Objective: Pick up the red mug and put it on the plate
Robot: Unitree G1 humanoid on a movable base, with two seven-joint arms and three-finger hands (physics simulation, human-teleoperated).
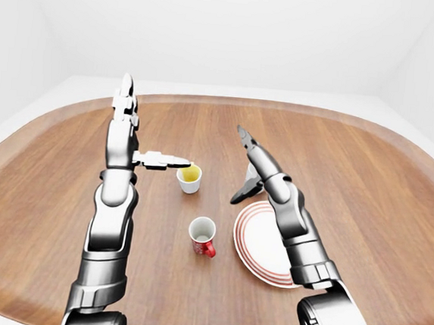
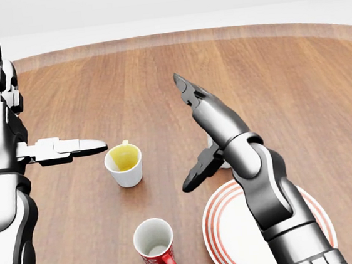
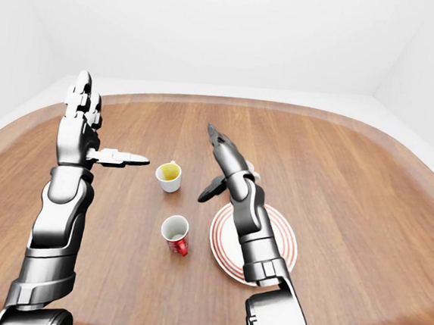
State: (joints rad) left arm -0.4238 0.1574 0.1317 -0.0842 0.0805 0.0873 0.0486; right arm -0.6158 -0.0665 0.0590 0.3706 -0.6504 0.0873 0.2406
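The red mug [image 2: 155,246] stands upright near the bottom of the head view, white inside, its handle pointing lower right. To its right lies the white plate [image 2: 215,230] with red rings. My right hand [image 2: 186,131] hovers open above the table, above and right of the mug; its fingers point up and its thumb points down-left. My right forearm crosses over the plate. At the view's left, well away from the mug, my left hand [image 2: 43,95] is open, with fingers upright and the thumb stretched to the right.
A white cup with a yellow inside [image 2: 124,164] stands just right of my left thumb. A plain white mug [image 2: 213,148] is mostly hidden behind my right wrist. The round wooden table [image 1: 367,183] extends far to the right.
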